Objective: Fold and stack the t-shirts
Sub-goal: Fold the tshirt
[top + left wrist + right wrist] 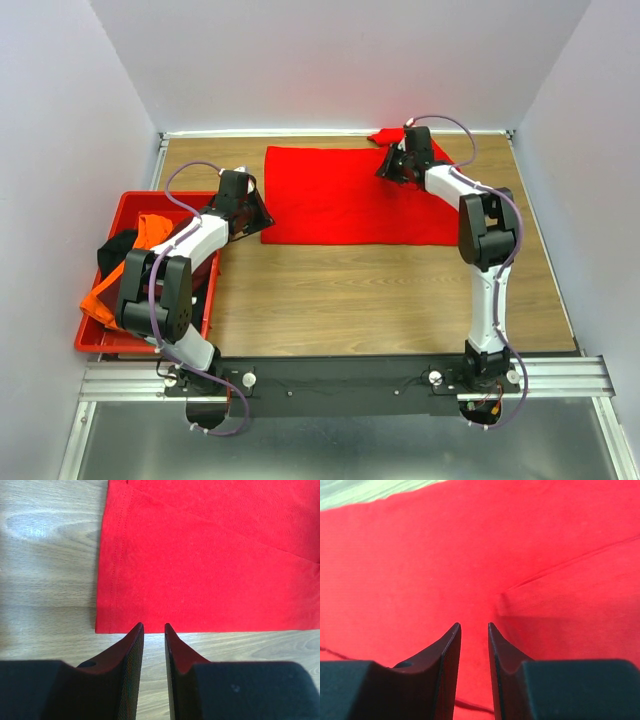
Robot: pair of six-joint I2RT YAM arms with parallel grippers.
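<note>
The table point(380, 300) is taken up at its far middle by the bright red t-shirt point(340, 200), spread flat, presumably for folding. The orange t-shirt point(152, 228) and black t-shirt point(115, 250) are heaped in the red crate point(120, 344) at left, likely awaiting their turn. The left gripper point(154, 626) is poised at the near-left hem corner and the right gripper point(474, 625) over the far-right sleeve area. Both are held with fingers slightly parted, nothing clamped.
</note>
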